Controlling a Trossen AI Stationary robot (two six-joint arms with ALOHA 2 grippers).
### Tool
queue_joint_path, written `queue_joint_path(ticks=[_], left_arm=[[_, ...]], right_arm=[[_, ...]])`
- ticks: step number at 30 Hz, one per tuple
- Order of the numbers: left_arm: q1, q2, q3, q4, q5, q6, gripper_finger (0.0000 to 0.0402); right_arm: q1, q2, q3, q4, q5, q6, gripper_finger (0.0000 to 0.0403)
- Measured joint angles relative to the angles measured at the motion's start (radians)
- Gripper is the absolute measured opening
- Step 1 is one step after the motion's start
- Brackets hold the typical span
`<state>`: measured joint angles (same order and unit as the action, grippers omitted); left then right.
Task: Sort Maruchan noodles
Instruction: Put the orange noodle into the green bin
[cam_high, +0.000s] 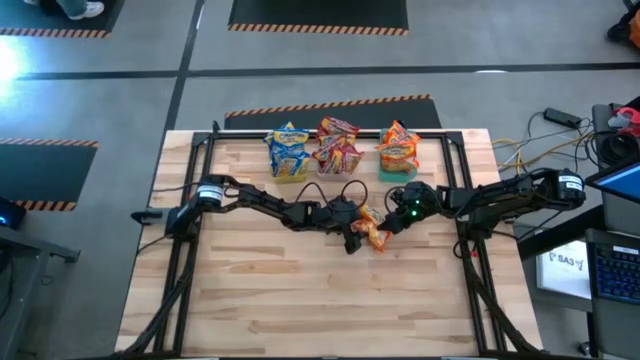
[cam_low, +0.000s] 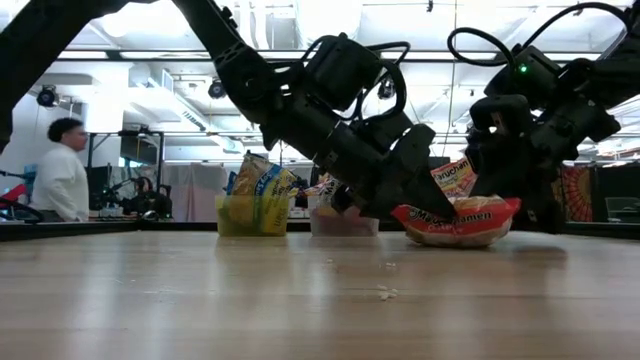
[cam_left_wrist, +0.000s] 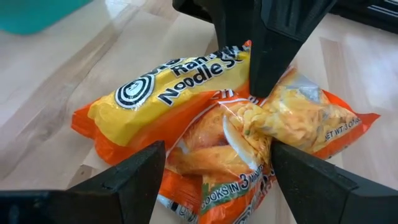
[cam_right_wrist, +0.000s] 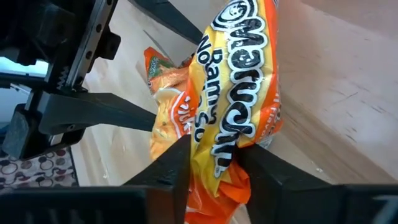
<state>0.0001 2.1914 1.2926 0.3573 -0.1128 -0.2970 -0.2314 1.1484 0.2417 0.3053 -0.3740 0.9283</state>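
Note:
One orange Maruchan noodle packet lies bent mid-table. It has a yellow label and is crumpled. My left gripper (cam_left_wrist: 217, 155) reaches in from the table's left, its fingers wide apart on either side of the packet. My right gripper (cam_right_wrist: 214, 149) comes from the right and is shut on the same packet (cam_right_wrist: 236, 93). In the high view both grippers (cam_high: 355, 238) (cam_high: 395, 218) meet over the packet (cam_high: 372, 232). My left gripper holds the packet across its width (cam_left_wrist: 186, 168), and the packet fills the gap between its two wide-set fingers. The fingers slant down from the table's left. The packet is not lifted off the table. My right gripper pinches the packet by one end (cam_right_wrist: 217, 168) between its two fingers, with the plastic bunched there. The fingers slant down from the table's right, along the packet.
Three bins stand along the far edge. A yellow one (cam_high: 288, 170) holds blue-and-yellow packets, a clear one (cam_high: 337, 160) holds red packets, and a green one (cam_high: 397, 172) holds orange packets. A person (cam_low: 60, 180) stands in the room beyond. The near half of the table (cam_high: 320, 300) is bare wood.

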Motion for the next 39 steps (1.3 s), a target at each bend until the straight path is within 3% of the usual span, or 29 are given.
queue_joint_path(ticks=[8, 21, 25, 31, 36, 39], left_arm=[[0.005, -0.044, 0.001, -0.079, 0.017, 0.028, 0.0275], [-0.005, -0.14, 0.001, -0.235, 0.018, 0.088, 0.0275], [-0.023, -0.171, 0.001, -0.273, 0.019, 0.105, 0.0275], [-0.044, -0.182, 0.001, -0.335, 0.005, 0.094, 0.0275], [-0.049, -0.183, -0.011, -0.35, -0.009, 0.074, 0.0275], [-0.052, -0.183, -0.019, -0.35, -0.01, 0.068, 0.0275]], right_arm=[[0.0, 0.0, 0.0, 0.008, -0.003, -0.005, 0.0048], [-0.003, -0.002, 0.031, -0.049, 0.001, -0.091, 0.0023], [-0.009, -0.002, 0.107, -0.185, 0.038, -0.207, 0.0022], [-0.011, -0.002, 0.291, -0.525, 0.193, -0.462, 0.0022], [-0.014, -0.002, 0.445, -0.71, 0.238, -0.639, 0.0022], [-0.013, -0.002, 0.537, -0.846, 0.368, -0.74, 0.0022]])
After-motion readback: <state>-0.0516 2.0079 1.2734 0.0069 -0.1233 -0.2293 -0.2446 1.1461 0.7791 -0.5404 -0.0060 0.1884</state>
